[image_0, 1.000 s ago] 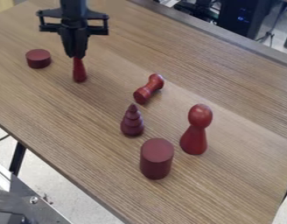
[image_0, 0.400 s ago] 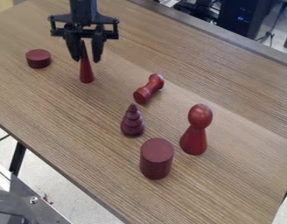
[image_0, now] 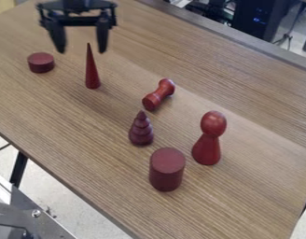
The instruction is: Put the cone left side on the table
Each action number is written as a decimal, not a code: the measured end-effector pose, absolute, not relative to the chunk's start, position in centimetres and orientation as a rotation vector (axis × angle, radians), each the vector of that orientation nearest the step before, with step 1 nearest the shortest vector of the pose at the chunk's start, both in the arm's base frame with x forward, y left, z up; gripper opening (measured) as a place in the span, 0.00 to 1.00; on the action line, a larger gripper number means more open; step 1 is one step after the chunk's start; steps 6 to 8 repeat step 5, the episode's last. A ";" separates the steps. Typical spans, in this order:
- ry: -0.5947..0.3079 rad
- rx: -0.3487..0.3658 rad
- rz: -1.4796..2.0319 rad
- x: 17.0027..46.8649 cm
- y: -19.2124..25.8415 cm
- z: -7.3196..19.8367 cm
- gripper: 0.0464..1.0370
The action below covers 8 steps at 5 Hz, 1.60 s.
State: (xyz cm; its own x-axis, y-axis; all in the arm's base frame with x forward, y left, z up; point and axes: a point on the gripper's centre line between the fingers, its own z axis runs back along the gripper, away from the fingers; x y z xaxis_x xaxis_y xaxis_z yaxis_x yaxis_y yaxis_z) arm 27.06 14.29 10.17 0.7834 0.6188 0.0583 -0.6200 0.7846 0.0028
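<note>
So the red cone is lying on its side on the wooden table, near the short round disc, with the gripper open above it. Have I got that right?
Not quite: the camera view shows the red cone standing upright, point up, not lying on its side. The rest is right: it is on the wooden table, near the short round disc, with the gripper open above it.

Cylinder [image_0: 167,170] upright — round-headed pawn [image_0: 207,150] and tiered piece [image_0: 141,134] near it; dumbbell piece [image_0: 158,95] farther off; flat disc [image_0: 41,63] well apart.
</note>
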 end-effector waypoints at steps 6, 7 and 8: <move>-0.065 0.035 0.251 31.2 8.4 13.0 0.96; -0.065 0.035 0.251 31.2 8.4 13.0 0.96; -0.065 0.035 0.251 31.2 8.4 13.0 0.96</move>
